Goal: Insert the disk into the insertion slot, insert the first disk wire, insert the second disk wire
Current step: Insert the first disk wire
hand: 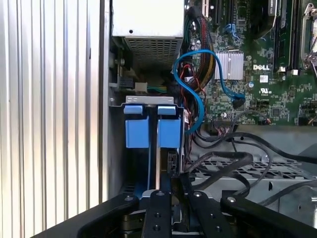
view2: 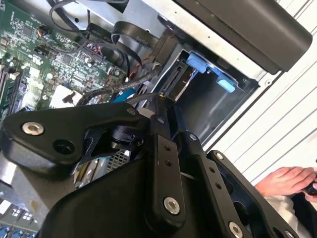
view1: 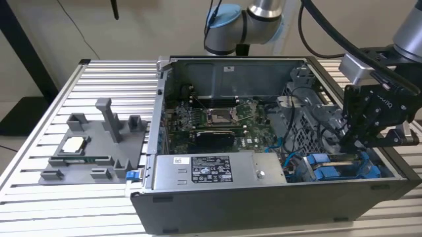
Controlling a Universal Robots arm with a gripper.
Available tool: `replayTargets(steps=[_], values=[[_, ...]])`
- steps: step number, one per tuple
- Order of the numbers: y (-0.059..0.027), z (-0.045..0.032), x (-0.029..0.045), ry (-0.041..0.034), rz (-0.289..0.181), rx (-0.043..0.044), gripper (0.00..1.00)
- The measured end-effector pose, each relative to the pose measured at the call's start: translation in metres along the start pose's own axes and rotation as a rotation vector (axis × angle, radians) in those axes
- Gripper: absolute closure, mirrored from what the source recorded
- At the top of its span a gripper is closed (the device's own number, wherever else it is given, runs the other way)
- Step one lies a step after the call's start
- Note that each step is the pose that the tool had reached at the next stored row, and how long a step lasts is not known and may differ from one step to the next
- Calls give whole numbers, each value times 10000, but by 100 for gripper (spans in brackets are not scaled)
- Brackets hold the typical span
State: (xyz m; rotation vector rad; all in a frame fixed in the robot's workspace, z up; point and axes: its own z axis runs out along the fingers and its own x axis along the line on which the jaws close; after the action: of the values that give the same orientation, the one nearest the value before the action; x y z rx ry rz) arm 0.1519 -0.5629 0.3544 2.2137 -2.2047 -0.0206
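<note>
Pincer point(hand: 172, 179), drawn narrow, is hanging right at disk point(hand: 148, 134).
Blue wire point(hand: 199, 111) is looping just beside it, risking a snag during pushing.

We see a plain beige wall point(view1: 151, 24) behind a table point(view1: 105, 79) of ribbed, silvery metal slats under soft, even light. At the exterior view's left a black post point(view1: 26, 54) slants up before the wall, a dark slab point(view1: 25, 117) at its foot.
</note>
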Motion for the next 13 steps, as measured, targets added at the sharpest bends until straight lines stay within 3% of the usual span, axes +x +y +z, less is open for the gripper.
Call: replayTargets(steps=[13], values=[[-86,89,-4,35,-3,16,81]])
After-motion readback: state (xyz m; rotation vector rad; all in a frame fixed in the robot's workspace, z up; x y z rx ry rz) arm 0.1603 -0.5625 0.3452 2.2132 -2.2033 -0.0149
